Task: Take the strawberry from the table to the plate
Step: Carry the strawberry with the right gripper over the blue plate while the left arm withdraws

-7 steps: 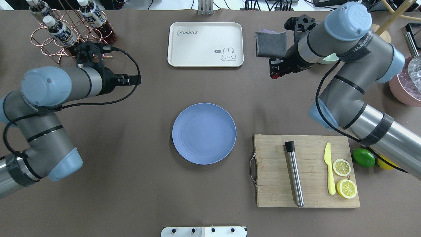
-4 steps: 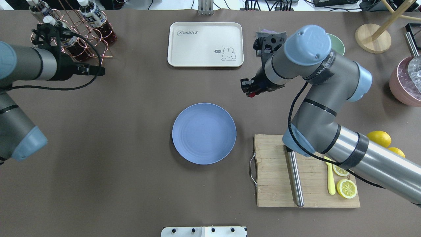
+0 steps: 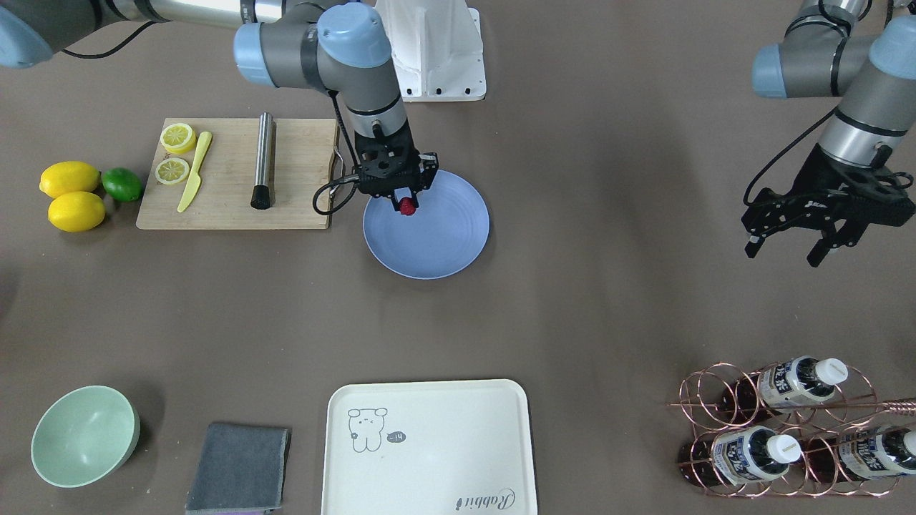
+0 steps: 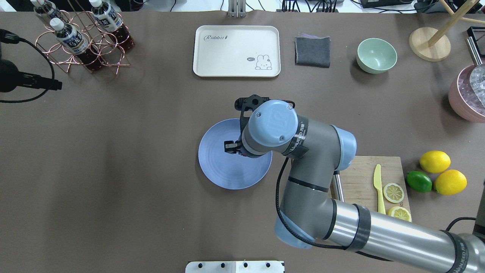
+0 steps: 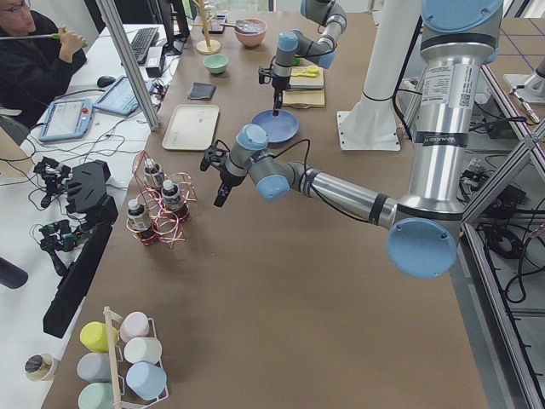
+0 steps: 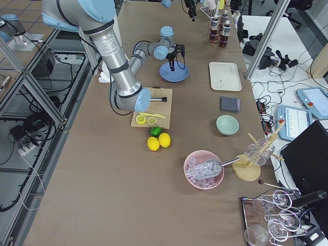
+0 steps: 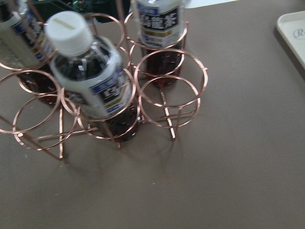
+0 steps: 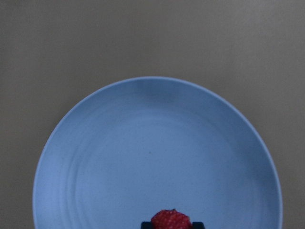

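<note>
The strawberry, small and deep red, is pinched between the fingers of my right gripper, which is shut on it. It hangs just over the blue plate, above the part nearest the cutting board. The right wrist view shows the strawberry at the bottom edge with the bare plate beneath. In the overhead view the right arm covers the plate's right part. My left gripper hangs open and holds nothing, far off to the side near the bottle rack.
A wooden cutting board with a steel rod, a yellow knife and lemon slices lies beside the plate. Lemons and a lime sit past it. A cream tray, grey cloth, green bowl and bottle rack line the far side.
My right arm has carried the strawberry from near the grey cloth to above the plate. My left arm has drawn back towards the table's left edge.
</note>
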